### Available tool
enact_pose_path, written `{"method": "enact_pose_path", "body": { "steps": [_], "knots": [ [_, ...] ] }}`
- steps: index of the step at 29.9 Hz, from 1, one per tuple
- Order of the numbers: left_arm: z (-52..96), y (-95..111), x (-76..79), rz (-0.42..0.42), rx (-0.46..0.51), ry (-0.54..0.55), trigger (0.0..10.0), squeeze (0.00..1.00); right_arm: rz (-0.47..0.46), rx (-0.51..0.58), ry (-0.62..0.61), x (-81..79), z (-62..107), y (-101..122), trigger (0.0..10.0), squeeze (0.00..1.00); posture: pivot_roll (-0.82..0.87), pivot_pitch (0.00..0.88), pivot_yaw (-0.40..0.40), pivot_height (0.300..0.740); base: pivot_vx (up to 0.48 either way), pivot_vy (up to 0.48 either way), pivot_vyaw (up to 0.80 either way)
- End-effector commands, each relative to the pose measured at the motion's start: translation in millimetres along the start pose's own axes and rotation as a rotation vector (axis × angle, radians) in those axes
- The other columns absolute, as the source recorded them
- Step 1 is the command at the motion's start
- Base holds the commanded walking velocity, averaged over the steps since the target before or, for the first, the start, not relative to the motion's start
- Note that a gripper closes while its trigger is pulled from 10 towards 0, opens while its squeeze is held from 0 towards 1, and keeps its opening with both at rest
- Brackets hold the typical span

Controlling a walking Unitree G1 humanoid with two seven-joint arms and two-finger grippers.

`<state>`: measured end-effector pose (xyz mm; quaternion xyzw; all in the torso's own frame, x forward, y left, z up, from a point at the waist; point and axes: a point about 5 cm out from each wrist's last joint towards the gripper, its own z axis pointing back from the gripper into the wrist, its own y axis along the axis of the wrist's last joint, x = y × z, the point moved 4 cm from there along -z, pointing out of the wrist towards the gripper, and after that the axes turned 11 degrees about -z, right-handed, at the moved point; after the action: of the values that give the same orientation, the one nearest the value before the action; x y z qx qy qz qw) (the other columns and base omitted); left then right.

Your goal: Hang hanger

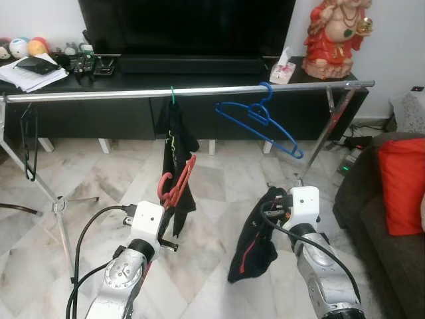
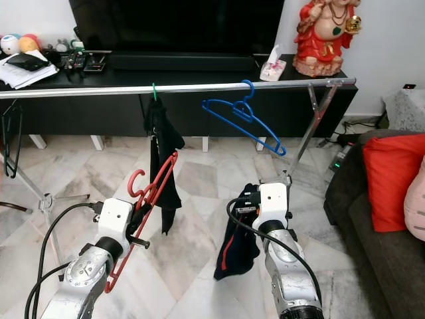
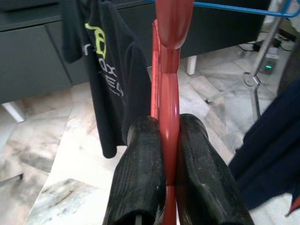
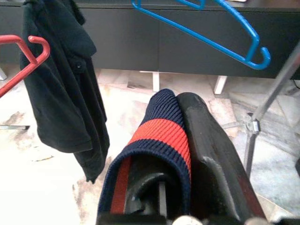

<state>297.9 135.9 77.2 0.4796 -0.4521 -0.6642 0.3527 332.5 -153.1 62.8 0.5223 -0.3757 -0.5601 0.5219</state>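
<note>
- Your left gripper is clamped on the red hanger, its two black fingers pressed against the plastic on either side
- You hold the red hanger low, in front of the rail and well below it, just beside the black shirt that hangs from a green hook
- Its long axis runs steeply up and away from the gripper, tilted toward the rail; the hook sits near the upper end and curls toward your left
- Your right gripper is closed on a dark garment with a red stripe, and the cloth hangs down toward the floor
- A blue hanger sits on the rail already, tilted down to the right
- By my reading you are in the carry step: the hanger is gripped but not yet lifted to the rail
- Next you need to raise the left arm until the hook clears the top of the rail, then lower it on
- Aim for the bare stretch between the black shirt and the blue hanger, or left of the shirt
- Watch that the hook does not snag the shirt on the way up
</note>
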Motion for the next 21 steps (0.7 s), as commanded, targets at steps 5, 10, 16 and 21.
{"method": "enact_pose_path", "body": {
  "steps": [5,10,16,21],
  "knots": [
    [2.1,6.4,2.3,0.016,0.025,-0.036,10.0,0.0,0.005,0.001,0.004,-2.2,-3.5,2.4,10.0,0.0,0.01,0.0,-0.022,0.74,0.0,0.0,-0.77],
    [3.2,-0.5,0.2,0.03,0.004,0.007,10.0,0.0,0.004,0.008,0.008,-3.0,-4.7,3.9,10.0,0.0,0.01,0.0,-0.026,0.74,0.0,0.0,-0.77],
    [3.4,0.4,3.6,0.058,0.013,0.013,10.0,0.0,0.004,0.019,0.011,-2.2,-5.1,6.0,10.0,0.0,0.02,0.0,-0.033,0.74,0.0,0.0,-0.25],
    [2.3,4.8,5.3,0.083,0.032,0.017,10.0,0.0,-0.007,0.024,0.009,-2.4,-6.8,8.7,10.0,0.0,0.02,0.0,-0.037,0.74,-0.22,0.0,0.0]
  ]
}}
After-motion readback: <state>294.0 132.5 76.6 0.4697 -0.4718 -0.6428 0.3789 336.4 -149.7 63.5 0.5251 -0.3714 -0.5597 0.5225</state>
